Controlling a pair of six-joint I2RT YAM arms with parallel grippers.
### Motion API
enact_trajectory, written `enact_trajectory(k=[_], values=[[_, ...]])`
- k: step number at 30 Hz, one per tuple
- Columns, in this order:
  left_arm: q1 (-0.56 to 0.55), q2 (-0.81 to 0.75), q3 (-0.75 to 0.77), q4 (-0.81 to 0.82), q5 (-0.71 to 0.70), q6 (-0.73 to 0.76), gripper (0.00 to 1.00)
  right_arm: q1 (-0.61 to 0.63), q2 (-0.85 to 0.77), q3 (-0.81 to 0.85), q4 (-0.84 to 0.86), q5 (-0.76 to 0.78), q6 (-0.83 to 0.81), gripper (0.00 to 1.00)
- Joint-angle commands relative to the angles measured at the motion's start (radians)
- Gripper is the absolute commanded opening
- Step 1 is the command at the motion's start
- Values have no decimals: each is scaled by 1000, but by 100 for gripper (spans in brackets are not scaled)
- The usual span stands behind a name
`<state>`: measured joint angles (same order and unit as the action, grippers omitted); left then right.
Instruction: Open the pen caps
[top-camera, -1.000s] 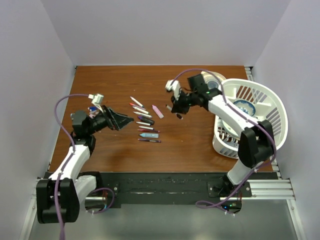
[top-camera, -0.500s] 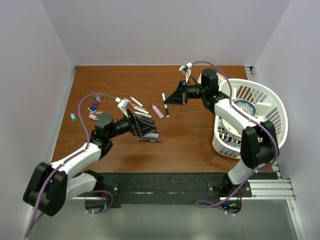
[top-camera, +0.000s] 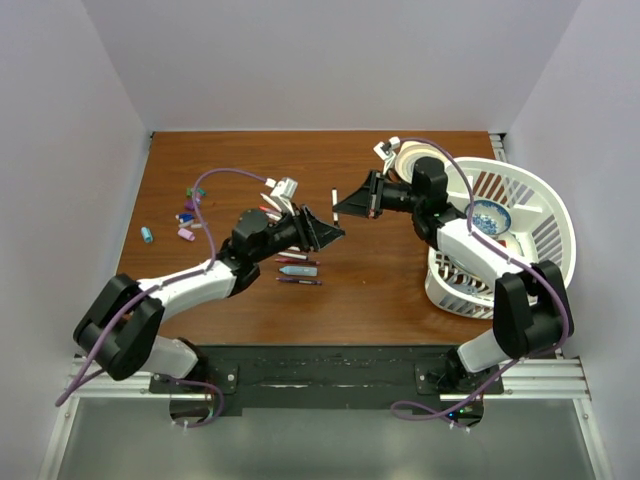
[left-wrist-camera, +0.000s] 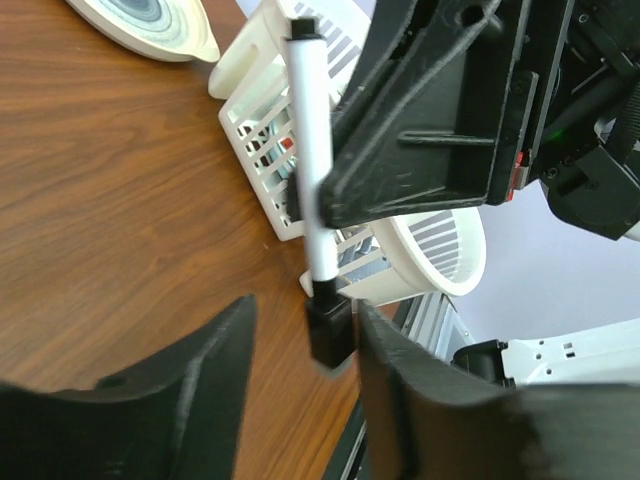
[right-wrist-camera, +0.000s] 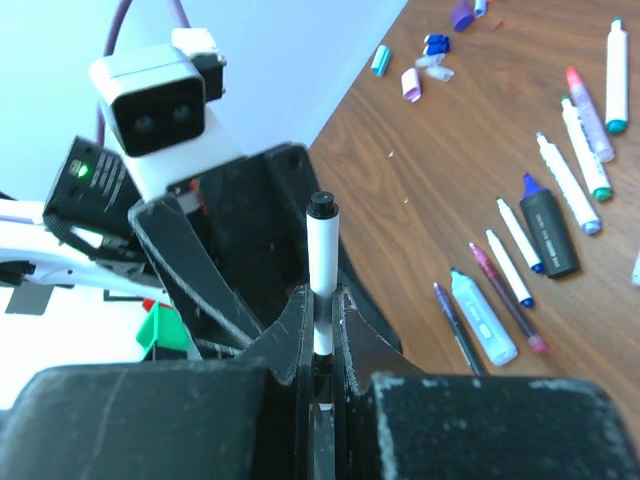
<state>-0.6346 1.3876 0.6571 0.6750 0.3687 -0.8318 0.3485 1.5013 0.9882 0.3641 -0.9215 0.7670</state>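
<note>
The right gripper (right-wrist-camera: 322, 305) was clamped on the white barrel (left-wrist-camera: 305, 150) of 1 pen, holding it above the table (top-camera: 230, 160) so its black cap (left-wrist-camera: 328, 330) sat between the jaws of the left gripper (top-camera: 330, 230), which were spread and gripping nothing, apparently placed to pinch and pull it off.

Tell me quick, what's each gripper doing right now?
Left gripper: open around the black cap.
Right gripper: shut on the white pen.
</note>
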Motion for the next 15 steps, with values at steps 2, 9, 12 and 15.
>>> enact_trajectory(k=[2,9,12,15], values=[[-46,47,76,15,-65,-6,42,6,-9,-19,22,42,12,0],[-53,64,108,-26,-42,2,0,6,-18,-11,-25,65,-50,0],[-53,70,110,-60,18,-3,0,4,-36,12,-77,126,-133,0],[-56,90,92,-72,119,-29,0,-35,-20,73,-91,159,-129,0]])
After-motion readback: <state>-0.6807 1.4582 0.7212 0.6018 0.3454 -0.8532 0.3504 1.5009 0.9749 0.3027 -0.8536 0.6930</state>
